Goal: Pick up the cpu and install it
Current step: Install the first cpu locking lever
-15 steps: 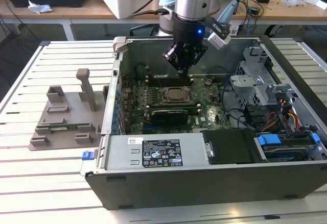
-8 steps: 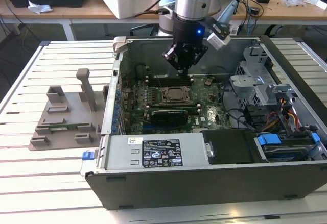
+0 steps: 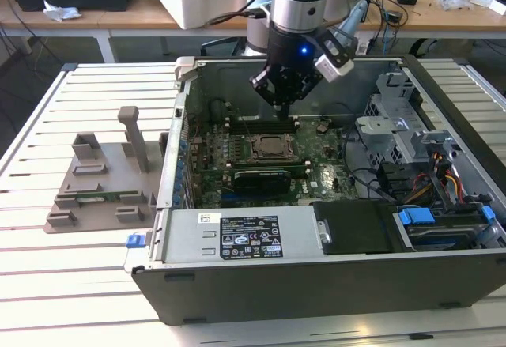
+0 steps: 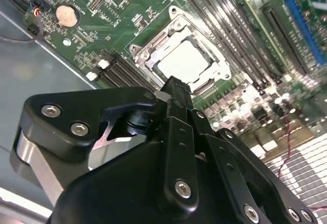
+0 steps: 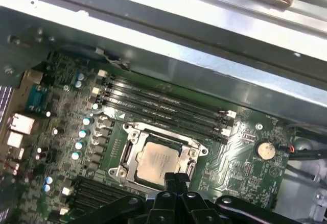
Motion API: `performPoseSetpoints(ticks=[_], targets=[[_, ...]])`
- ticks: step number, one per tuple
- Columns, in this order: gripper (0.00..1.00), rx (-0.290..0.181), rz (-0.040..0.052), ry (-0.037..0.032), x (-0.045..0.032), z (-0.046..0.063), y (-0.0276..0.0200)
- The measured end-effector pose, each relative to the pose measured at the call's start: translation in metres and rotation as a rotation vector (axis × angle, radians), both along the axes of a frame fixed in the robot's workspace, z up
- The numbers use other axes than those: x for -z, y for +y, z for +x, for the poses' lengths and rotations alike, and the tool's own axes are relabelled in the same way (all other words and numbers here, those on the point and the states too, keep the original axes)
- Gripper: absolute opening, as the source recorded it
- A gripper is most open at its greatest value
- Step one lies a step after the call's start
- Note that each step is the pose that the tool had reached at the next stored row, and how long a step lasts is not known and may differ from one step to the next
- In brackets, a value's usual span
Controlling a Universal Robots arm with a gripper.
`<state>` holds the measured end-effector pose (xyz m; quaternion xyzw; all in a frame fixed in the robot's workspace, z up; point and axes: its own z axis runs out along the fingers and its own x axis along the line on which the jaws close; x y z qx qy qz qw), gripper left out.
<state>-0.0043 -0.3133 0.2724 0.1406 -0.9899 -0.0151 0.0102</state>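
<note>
While hanging inside the open computer case (image 3: 316, 284), grips nothing: gripper (image 3: 285, 111) pressed together, empty, just above the cpu (image 3: 273, 148). In the first wrist view, cpu lying flat in the socket frame (image 5: 129, 152) on the green board (image 5: 240, 157). Under the case, a white slatted table (image 3: 79, 284), with a grey holder (image 3: 103, 189) at its nine o'clock and a wooden bench (image 3: 142, 16) at twelve.
</note>
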Motion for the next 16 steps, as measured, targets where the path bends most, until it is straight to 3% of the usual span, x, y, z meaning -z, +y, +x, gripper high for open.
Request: performPoseSetpoints(ticks=[5,10,16], targets=[[0.11,0.074,-0.0002,0.0001,-0.0001,0.0,-0.0001],[0.11,0.077,-0.0003,0.0001,-0.001,0.0,-0.0001],[0.11,0.077,-0.0002,0.0001,-0.0115,0.0,-0.0001]])
